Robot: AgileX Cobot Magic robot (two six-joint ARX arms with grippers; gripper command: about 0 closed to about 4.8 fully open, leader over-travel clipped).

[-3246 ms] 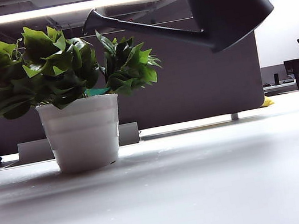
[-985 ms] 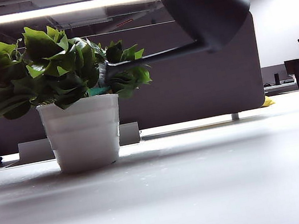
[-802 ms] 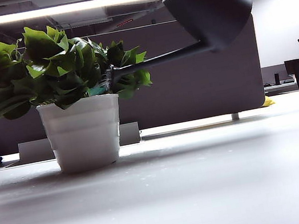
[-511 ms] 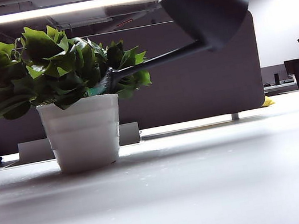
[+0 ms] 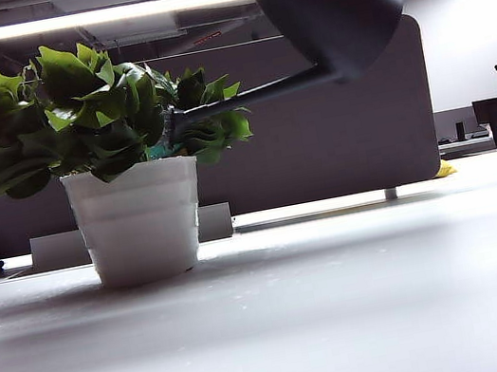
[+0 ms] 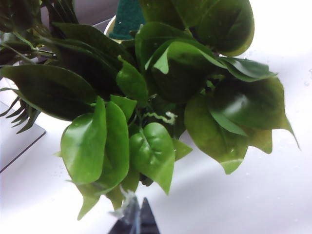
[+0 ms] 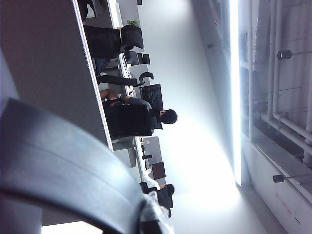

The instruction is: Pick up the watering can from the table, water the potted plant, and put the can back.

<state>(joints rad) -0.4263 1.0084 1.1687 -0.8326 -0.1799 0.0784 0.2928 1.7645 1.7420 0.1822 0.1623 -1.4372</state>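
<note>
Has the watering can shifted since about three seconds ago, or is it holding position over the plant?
Yes. Against the fixed potted plant, the watering can has moved left and tipped down: its spout tip, earlier above the leaves, now sits among them.

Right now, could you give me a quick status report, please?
Right gripper shut, out of clear view. Left gripper in view, shut. Watering can aloft, tilted, spout tip in potted plant leaves. Nothing obstructing.

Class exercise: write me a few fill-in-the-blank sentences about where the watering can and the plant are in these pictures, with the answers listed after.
1. The watering can hangs in the air, tilted, its spout tip among the plant's ____.
2. The potted plant stands in a ____ ribbed pot on the table.
3. The can's body is ____ than its spout tip.

Missing words: leaves; white; higher
</note>
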